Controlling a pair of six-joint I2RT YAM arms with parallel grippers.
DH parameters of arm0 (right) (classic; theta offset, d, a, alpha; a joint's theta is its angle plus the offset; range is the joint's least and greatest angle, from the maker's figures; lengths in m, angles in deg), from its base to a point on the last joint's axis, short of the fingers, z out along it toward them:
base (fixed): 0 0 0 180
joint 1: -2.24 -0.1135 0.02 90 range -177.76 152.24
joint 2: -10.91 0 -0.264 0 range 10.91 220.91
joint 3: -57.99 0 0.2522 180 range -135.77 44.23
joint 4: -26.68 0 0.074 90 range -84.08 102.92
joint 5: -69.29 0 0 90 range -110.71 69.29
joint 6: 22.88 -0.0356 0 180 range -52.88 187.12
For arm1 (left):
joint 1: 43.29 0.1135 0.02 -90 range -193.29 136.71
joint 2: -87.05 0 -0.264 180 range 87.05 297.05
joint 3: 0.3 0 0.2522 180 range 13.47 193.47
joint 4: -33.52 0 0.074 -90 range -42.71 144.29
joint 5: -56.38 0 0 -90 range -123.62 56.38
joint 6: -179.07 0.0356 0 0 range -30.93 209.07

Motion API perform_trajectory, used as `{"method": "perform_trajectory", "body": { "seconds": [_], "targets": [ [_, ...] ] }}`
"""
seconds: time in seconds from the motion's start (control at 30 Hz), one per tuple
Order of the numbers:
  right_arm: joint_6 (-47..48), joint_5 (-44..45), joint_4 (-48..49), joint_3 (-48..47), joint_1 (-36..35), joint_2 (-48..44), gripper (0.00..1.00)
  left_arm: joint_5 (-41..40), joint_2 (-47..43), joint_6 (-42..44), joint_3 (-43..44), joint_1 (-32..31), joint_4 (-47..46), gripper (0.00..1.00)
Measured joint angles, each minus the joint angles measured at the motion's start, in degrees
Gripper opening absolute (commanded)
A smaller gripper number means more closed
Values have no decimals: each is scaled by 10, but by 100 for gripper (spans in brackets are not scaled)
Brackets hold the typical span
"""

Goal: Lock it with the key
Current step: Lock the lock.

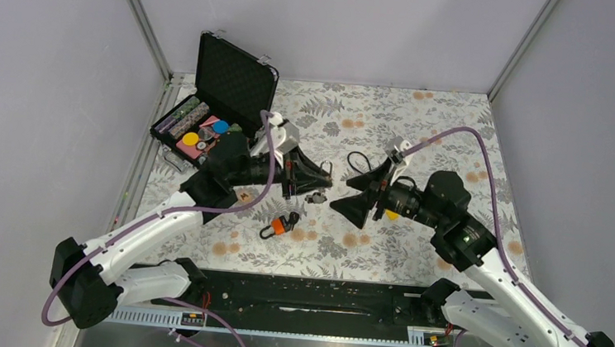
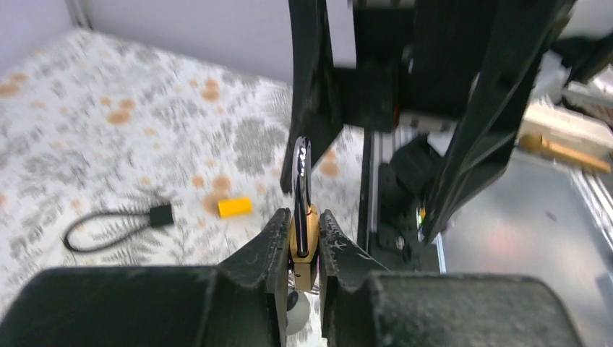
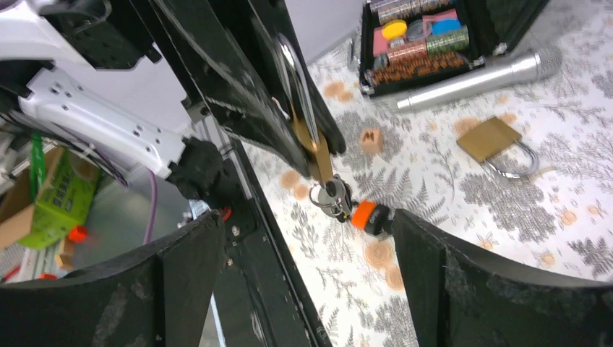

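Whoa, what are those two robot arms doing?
They are working on a padlock. The left gripper is shut on the brass padlock and holds it up off the table. A key on a ring hangs from the padlock's bottom end. The right gripper faces it with its jaws wide open, holding nothing. I can't tell whether the padlock is locked yet.

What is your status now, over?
Left gripper shut on brass padlock. Right gripper open, facing it. Key ring hangs under padlock. No obstruction seen.
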Motion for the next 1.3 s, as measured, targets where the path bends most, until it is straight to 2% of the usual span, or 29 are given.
{"method": "perform_trajectory", "body": {
  "seconds": [0.13, 0.2, 0.3, 0.47, 0.6, 0.63, 0.73, 0.93, 1.0, 1.03, 1.2, 1.3],
  "targets": [
    [-34, 1, 112, 67, 0, -22, 69, -40, -18, -79, -9, 0, -106, 0],
    [-48, -2, 165, 79, 0, -10, 64, -50, -18, -116, -9, -1, -156, 0],
    [-63, -4, 229, 80, 0, 18, 64, -56, -18, -169, -9, -2, -223, 0],
    [-81, -4, 322, 81, 0, 41, 76, -55, -18, -217, -9, -7, -285, 0],
    [-96, -12, 386, 81, 0, 43, 75, -54, -18, -235, -9, -8, -301, 0],
    [-99, -16, 396, 81, 0, 44, 71, -54, -18, -238, -9, -8, -303, 0],
    [-108, -33, 423, 81, 0, 54, 48, -54, -18, -245, -9, -8, -311, 0],
    [-122, -50, 434, 81, -1, 67, 17, -55, -18, -250, -9, -7, -311, 0],
    [-124, -51, 437, 81, -1, 67, 3, -55, -18, -252, -9, -8, -311, 0],
    [-126, -52, 437, 81, -2, 67, 0, -55, -18, -253, -9, -7, -311, 0],
    [-121, -61, 419, 80, -2, 64, 0, -63, -26, -250, -16, -7, -305, 0],
    [-89, -75, 339, 61, -2, 55, 0, -84, -48, -240, -23, -8, -275, 0]
  ]
}}
